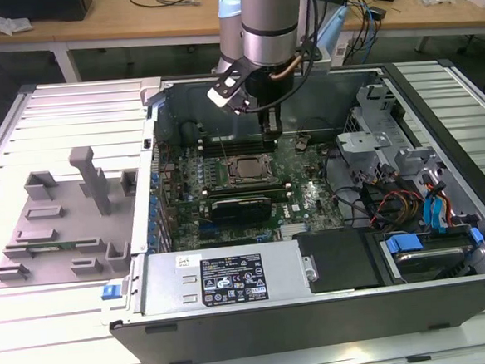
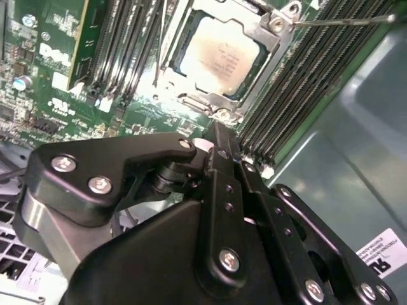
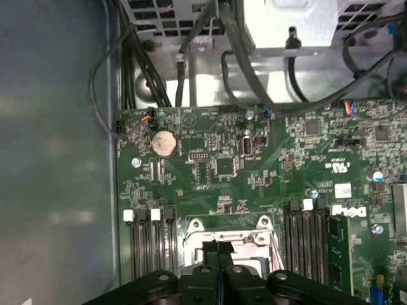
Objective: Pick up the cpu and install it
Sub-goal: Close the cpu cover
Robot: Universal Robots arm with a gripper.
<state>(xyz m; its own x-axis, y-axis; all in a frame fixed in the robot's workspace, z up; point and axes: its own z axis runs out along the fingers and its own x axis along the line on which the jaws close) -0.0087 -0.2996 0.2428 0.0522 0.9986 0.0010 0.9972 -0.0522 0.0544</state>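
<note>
Cpu (image 2: 219,54) lies flat in its socket frame (image 2: 278,27), which suggests it is already seated. My gripper (image 2: 217,130) hangs just beside it, closed together on nothing.

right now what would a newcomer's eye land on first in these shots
The silver robot arm reaching down into the open computer case dominates the exterior view. In the second wrist view its black gripper, fingers pressed together, hangs close to the socket where the cpu lies, silvery against the green motherboard and flanked by rows of memory slots.
</note>
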